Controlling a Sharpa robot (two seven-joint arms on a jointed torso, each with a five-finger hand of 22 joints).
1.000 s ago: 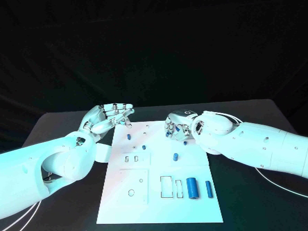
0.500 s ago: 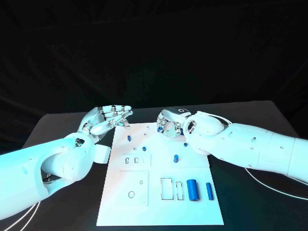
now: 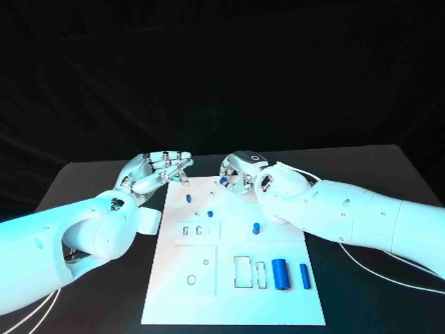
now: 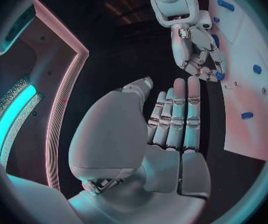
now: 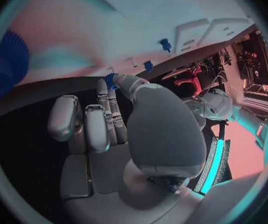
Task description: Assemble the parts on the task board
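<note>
- White task board [image 3: 283, 306] lies in the middle of the black table [image 3: 383, 167], with both hands over its far end.
- Small blue pegs already stand in the board's upper half: one [image 3: 188, 198] near the far left corner, one [image 3: 211, 213] a little nearer, and one [image 3: 256, 227] to the right of centre. I judge these as placed, though how firmly they are seated cannot be told.
- Two larger parts lie loose by the board's near right edge: a thick blue cylinder [image 3: 279, 273] and, just beside it, a thin blue rod [image 3: 304, 275].
- Open cut-outs remain on the board: two narrow rectangular slots [image 3: 247, 271] just left of the cylinder, a pair of small slots [image 3: 192, 229] on the left, and a small slot and an oval hole lower on the left. Their count against the loose parts suggests the work is roughly at its midpoint, with the bigger pieces still to go.
- Right hand [image 3: 245, 174] hovers over the board's far edge, fingers pointing down. The wrist views show a small blue piece [image 5: 111, 79] at its fingertips, pinched between thumb and finger, so it appears to be carrying a part toward a hole at the far end.
- Left hand [image 3: 158, 170] sits just off the board's far left corner, holding nothing; its fingers lie straight and side by side with the thumb apart, as the left wrist view shows.
- What is left, by my reading: seat the pinched piece, then fit the cylinder and rod into their slots.
</note>
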